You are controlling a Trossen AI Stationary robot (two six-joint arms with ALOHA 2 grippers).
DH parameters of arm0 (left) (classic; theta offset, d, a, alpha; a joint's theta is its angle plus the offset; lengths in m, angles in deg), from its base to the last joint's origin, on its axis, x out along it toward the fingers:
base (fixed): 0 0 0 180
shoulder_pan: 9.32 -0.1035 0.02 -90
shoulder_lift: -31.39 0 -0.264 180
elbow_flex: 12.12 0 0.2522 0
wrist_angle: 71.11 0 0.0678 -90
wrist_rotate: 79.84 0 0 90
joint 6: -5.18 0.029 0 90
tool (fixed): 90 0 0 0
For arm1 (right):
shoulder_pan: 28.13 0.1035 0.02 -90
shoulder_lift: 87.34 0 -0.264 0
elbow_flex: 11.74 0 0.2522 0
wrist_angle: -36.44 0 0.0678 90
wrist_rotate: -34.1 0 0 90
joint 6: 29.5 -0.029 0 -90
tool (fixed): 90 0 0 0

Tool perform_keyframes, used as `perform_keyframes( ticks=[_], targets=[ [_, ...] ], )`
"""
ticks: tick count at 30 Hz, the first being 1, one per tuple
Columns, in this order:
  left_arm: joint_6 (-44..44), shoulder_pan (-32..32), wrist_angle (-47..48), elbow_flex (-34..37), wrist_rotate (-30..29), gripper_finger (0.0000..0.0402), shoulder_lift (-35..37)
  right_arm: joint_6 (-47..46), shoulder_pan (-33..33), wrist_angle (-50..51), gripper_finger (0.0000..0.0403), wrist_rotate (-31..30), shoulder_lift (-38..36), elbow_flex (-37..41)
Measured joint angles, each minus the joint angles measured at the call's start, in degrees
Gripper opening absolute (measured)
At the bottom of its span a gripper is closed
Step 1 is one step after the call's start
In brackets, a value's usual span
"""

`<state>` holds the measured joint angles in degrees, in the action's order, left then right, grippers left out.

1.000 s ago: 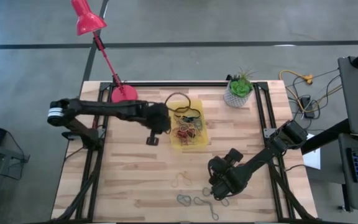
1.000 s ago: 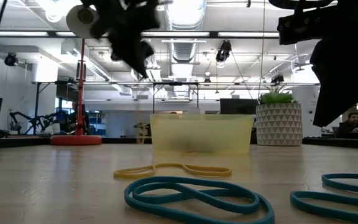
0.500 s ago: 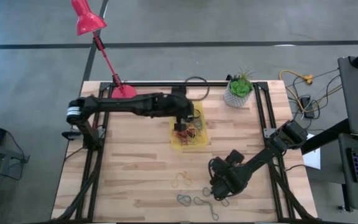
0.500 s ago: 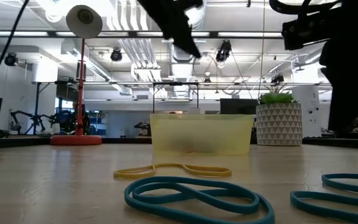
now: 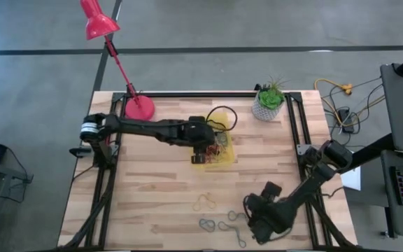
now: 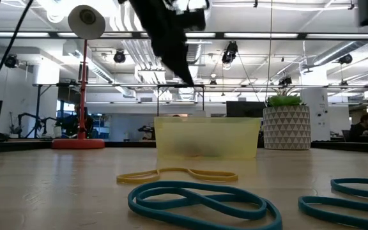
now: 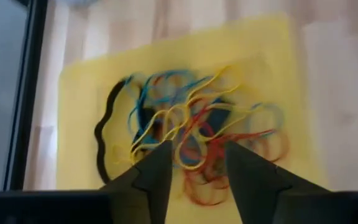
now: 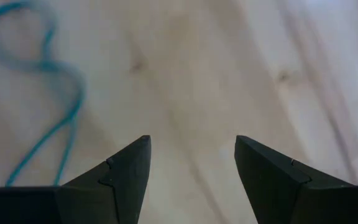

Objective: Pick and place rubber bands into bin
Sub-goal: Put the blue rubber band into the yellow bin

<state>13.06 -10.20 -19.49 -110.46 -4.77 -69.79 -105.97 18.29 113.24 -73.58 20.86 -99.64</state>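
Rubber bands heaped in bin under parted, empty left tool; low view: only bin wall.

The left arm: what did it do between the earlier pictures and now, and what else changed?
The left gripper swung from beside the bin to above it, and its fingers opened over the pile of rubber bands inside. The right gripper shifted slightly toward the table's near edge, open and empty. The loose bands on the table, the lamp and the plant pot stayed in place.
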Motion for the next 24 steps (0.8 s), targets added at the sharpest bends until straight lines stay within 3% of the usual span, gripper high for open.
perform_keyframes(
  ticks=[5,13,20,24],
  targets=[
    [-1.6,4.4,0.4,0.4,1.9,0.015,4.4,5.8,3.0,-7.5,0.0219,-0.2,0.0,0.1],
    [-8.8,13.1,0.6,5.9,2.2,0.0151,8.5,9.2,1.0,-11.3,0.0219,-2.8,3.4,0.5],
    [-19.0,18.0,0.6,13.2,-5.1,0.0151,9.3,12.3,0.7,-16.3,0.0219,-1.4,6.3,0.5],
    [-25.2,19.4,0.3,16.9,-5.3,0.0151,9.2,13.4,0.6,-17.2,0.0219,-0.9,6.8,0.2]
  ],
)
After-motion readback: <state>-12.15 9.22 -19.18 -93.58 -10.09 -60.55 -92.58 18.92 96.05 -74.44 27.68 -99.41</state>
